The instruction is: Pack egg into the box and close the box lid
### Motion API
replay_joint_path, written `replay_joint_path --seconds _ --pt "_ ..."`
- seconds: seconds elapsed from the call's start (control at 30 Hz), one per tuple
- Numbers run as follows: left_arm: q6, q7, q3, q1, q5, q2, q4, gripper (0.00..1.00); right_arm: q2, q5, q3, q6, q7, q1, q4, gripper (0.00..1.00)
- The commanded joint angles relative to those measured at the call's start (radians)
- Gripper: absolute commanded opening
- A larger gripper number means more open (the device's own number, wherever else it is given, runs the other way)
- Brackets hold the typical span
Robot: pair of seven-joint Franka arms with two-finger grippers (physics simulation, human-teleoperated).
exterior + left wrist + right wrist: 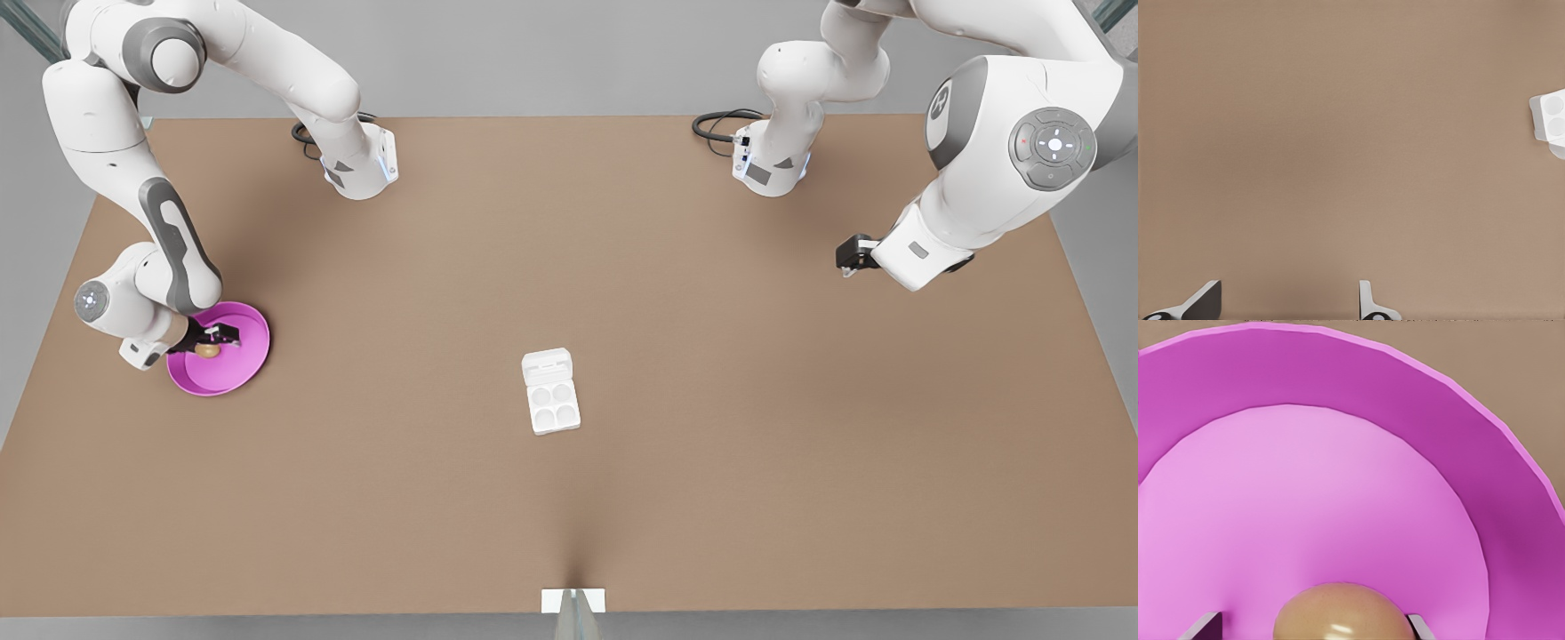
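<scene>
egg packing things lie spread over a wide brown tabletop (711, 373), which carries everything and fills most of the front view

two white arms reach in from the far edge. the arm toward 9 o'clock in the front view bends down low over a round pink dish (251, 356), and the right wrist view, with its pink dish (1338, 440) and tan egg, marks this one as the right arm. the arm toward 2 o'clock is the left one; it waits above bare tabletop, well apart from everything else

the pink dish sits near the 9 o'clock edge of the tabletop in the front view, well apart from the carton

the box (552, 406), a small white carton, lies near the middle of the tabletop, its four round hollows bare. the box lid (547, 365) lies flat and open at the carton's 12 o'clock end. a corner of the box (1551, 123) shows in the left wrist view

right gripper (213, 341) is down inside the dish, its jaws spread on either side of the egg (207, 350); whether they touch the egg (1343, 613) i cannot tell

left gripper (851, 256) hangs over bare tabletop with its jaws spread wide and nothing between them
</scene>
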State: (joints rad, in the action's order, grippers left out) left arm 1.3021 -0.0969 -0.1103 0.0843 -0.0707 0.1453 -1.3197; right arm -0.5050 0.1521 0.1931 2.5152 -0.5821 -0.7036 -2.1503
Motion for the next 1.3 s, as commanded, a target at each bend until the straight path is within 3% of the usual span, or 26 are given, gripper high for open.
replay_joint_path --seconds 0.0,0.63,0.7,0.9,0.97,1.03,1.27 --pt "0.0 0.0 0.0 0.0 -0.001 -0.001 0.0 1.0 0.002 0.0 0.0 -0.004 0.018 0.001 0.001 1.0" --pt "0.0 0.0 -0.002 0.0 -0.001 -0.001 0.0 1.0 0.01 -0.002 0.023 -0.021 0.041 0.012 0.006 1.0" --pt "0.0 0.0 0.0 0.0 -0.001 -0.001 0.0 1.0 0.008 -0.002 0.023 -0.019 0.045 0.013 0.006 0.88" --pt "0.0 0.0 -0.002 0.0 -0.001 -0.001 0.0 1.0 0.01 -0.003 0.023 -0.021 0.044 0.013 0.006 0.86" --pt "0.0 0.0 0.0 0.0 -0.001 -0.001 0.0 1.0 0.008 -0.003 0.023 -0.021 0.042 0.015 0.006 0.64" --pt "0.0 0.0 0.0 0.0 -0.001 -0.001 0.0 1.0 0.008 -0.003 0.023 -0.021 0.042 0.015 0.006 0.57" --pt "0.002 0.0 0.0 0.0 -0.001 -0.001 0.0 1.0 0.013 -0.003 0.037 -0.044 0.042 0.013 0.015 0.53"
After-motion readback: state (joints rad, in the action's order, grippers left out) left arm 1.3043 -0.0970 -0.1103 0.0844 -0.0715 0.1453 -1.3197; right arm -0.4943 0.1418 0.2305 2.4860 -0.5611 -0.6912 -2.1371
